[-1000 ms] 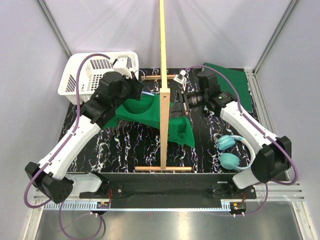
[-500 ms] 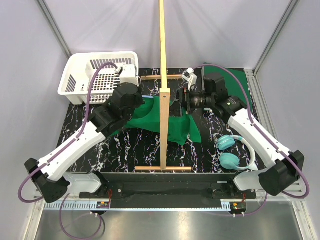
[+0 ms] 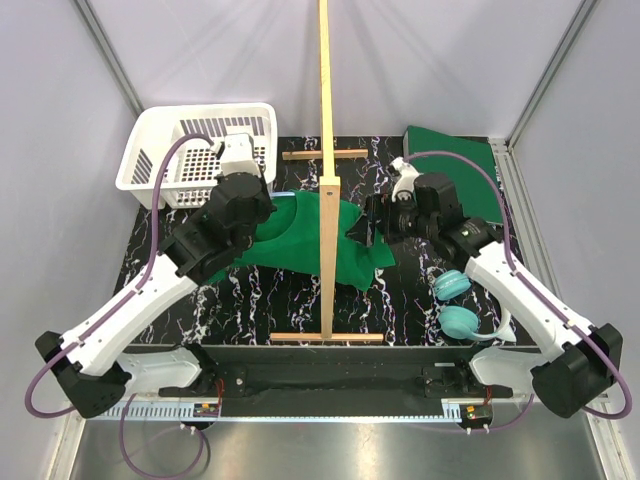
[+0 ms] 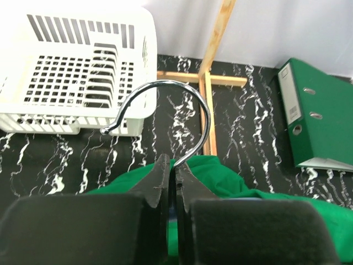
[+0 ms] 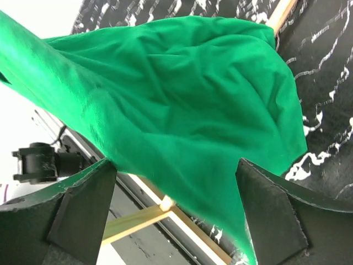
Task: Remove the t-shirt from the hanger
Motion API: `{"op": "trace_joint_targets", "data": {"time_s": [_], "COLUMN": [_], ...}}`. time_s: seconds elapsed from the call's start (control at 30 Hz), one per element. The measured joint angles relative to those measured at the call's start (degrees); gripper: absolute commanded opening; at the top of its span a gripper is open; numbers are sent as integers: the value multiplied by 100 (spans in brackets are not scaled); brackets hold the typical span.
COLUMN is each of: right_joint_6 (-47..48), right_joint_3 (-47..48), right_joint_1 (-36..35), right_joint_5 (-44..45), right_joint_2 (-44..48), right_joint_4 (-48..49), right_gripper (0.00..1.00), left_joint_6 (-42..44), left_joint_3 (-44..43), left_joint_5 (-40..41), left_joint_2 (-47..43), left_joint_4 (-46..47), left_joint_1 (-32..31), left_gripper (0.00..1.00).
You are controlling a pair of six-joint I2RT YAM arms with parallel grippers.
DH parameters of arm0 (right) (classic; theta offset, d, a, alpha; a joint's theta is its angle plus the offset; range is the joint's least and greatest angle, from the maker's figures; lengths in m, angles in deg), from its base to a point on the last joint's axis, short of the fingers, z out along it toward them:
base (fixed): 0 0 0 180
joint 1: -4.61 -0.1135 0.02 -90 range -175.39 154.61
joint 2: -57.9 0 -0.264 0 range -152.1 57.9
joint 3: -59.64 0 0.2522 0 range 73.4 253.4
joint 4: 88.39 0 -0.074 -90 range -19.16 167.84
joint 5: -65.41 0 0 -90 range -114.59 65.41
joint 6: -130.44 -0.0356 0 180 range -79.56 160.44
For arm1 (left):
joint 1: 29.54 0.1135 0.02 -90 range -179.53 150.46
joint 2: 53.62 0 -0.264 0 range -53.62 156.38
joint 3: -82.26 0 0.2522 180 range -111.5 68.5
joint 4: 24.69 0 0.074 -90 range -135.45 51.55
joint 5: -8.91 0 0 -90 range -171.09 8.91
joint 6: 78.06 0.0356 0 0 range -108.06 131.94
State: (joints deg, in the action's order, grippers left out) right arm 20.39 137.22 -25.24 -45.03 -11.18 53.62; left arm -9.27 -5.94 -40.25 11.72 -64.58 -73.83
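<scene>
T-shirt (image 3: 300, 235) isn't off yet, by the look of it! Left hand (image 4: 175, 171) is clamped shut on the hanger (image 4: 165, 81) hook, green cloth bunched right beneath it and draped past the pole (image 3: 327, 100) over the tabletop (image 3: 280, 290). Right hand (image 5: 175, 165) gapes open, empty, facing the fabric. Pulling it free remains.

T-shirt (image 3: 300, 235) is spanning both sides of the wooden pole stand (image 3: 327, 190) mid-table; basket (image 3: 140, 165) is sitting back-left, binder (image 3: 455, 140) back-right, headphones (image 3: 452, 285) front-right.
</scene>
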Motion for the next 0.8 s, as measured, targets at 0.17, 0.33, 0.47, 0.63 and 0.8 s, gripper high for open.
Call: {"op": "trace_joint_targets", "data": {"time_s": [0.17,0.33,0.47,0.63,0.8], "right_joint_6": [66,173,328,516,400], "right_joint_3": [-197,-286,-435,-472,-479], "right_joint_1": [0,0,0,0,0], "right_joint_5": [-87,-319,-275,-278,-284], "right_joint_2": [146,562,748,673,577], "right_joint_4": [85,234,260,269,442], "right_gripper": [88,90,78,52,30], "left_joint_6": [-57,-68,-68,-70,-131], "left_joint_3": [35,35,35,35,59], "left_joint_5": [13,59,59,66,94], "left_joint_2": [-26,-76,-151,-238,-243], "left_joint_4": [-142,-151,-162,-164,-160], "left_joint_1": [0,0,0,0,0], "left_gripper": [0,0,0,0,0]}}
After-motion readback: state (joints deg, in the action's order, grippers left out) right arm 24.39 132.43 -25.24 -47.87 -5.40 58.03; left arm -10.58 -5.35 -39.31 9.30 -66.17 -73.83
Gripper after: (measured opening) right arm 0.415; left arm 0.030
